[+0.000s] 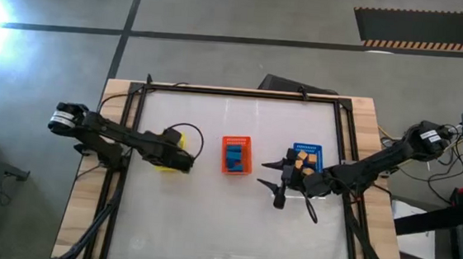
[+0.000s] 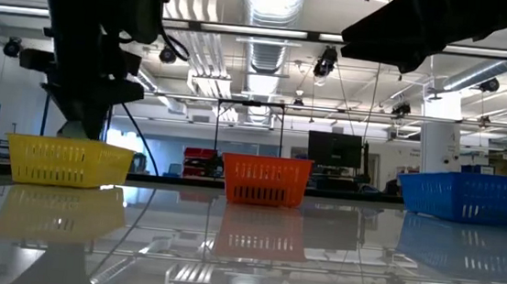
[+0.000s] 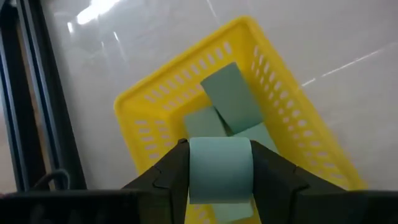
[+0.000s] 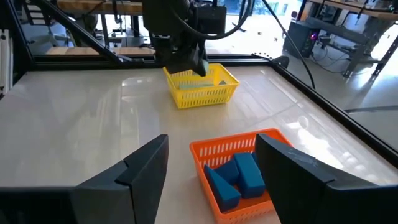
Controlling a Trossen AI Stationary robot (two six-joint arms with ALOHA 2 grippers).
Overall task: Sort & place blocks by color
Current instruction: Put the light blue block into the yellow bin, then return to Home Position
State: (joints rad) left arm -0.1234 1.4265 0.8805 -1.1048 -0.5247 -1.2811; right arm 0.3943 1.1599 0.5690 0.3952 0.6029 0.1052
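My left gripper (image 3: 219, 152) is shut on a pale teal block (image 3: 221, 168) and hangs over the yellow basket (image 3: 149, 93); the high view shows it there too (image 1: 178, 154). Other teal blocks (image 3: 230, 99) lie in that basket. The orange basket (image 1: 235, 155) at the table's middle has blue blocks (image 4: 239, 177) in it. The blue basket (image 1: 305, 156) holds orange blocks (image 1: 302, 161). My right gripper (image 1: 275, 188) stands open between the orange and blue baskets, toward the near side, with nothing between its fingers (image 4: 146, 168). My left gripper pinches the teal block by two opposite sides (image 3: 194, 168) between its two fingers. The fingers slant down from above. The block is lifted clear, above the teal blocks that lie in the yellow basket.
The three baskets stand in a row across the table's middle: yellow (image 2: 68, 163), orange (image 2: 266, 180), blue (image 2: 474, 196). A black frame (image 1: 243, 91) runs along the table's far edge and sides. The glossy tabletop (image 1: 224, 228) lies bare toward the near edge.
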